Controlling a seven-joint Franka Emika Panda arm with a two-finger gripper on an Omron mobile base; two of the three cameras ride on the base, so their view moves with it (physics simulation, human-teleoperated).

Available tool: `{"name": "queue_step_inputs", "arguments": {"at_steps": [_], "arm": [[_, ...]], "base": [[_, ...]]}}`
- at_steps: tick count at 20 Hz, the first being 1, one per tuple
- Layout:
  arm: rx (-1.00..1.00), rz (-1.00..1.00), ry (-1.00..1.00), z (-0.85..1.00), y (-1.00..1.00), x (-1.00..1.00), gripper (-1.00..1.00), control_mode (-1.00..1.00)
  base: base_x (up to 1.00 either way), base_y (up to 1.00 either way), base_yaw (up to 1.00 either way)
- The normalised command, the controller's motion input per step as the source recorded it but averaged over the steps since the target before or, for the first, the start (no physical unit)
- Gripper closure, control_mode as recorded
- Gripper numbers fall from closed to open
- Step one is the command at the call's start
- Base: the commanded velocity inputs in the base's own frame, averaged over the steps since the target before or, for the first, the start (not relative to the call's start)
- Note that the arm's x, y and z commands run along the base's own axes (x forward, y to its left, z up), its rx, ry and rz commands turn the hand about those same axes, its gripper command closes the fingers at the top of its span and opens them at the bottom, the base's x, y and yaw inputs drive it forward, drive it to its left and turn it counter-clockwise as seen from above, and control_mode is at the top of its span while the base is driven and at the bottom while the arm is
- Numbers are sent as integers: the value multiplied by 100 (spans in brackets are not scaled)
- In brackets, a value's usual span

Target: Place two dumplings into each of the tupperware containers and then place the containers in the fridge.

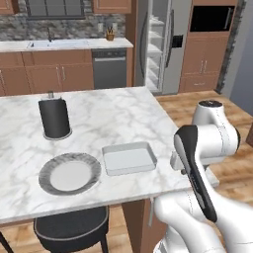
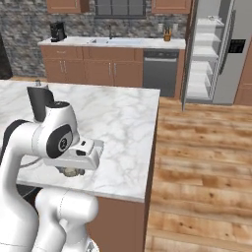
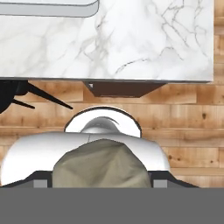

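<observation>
**Dumpling in the claw, tray up ahead on the counter**

Going left to right across the left base view: a round grey plate (image 1: pixel 70 173) lies near the front edge of the marble counter (image 1: pixel 118 113), with a black cylinder (image 1: pixel 54 118) standing behind it. Just right of the plate sits one tupperware container (image 1: pixel 129 157), looking empty, its long axis running across the counter, roughly parallel to the front edge. Right of that, off the counter's corner, the arm folds back on itself, its wrist held well above counter height beside the edge.

In the hand view the claw (image 3: pixel 101 181) holds a beige-tan dumpling (image 3: pixel 101 165) between jaws that stand wide apart, the lump filling the gap between them. The camera looks down past the counter's edge at the wooden floor. A rounded corner of the container shows at that view's upper left, so the tray lies ahead of the claw and off to one side, well apart from it, with bare marble between.

In the right base view the dumpling shows as a small lump under the hand (image 2: pixel 74 172), close to the counter's near edge. The fridge (image 2: pixel 216 49) stands open far to the right across the floor.

My judgement: the coming move is a lift and reach inward over the counter toward the container, then a release above its middle.
</observation>
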Motion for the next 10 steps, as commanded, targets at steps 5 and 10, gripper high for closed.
{"name": "queue_step_inputs", "arguments": {"at_steps": [5, 10], "arm": [[0, 0, 0, 0, 0, 0, 100, 100], [0, 0, 0, 0, 0, 0, 100, 100]], "base": [[13, 19, 0], [-11, 17, 1]]}}
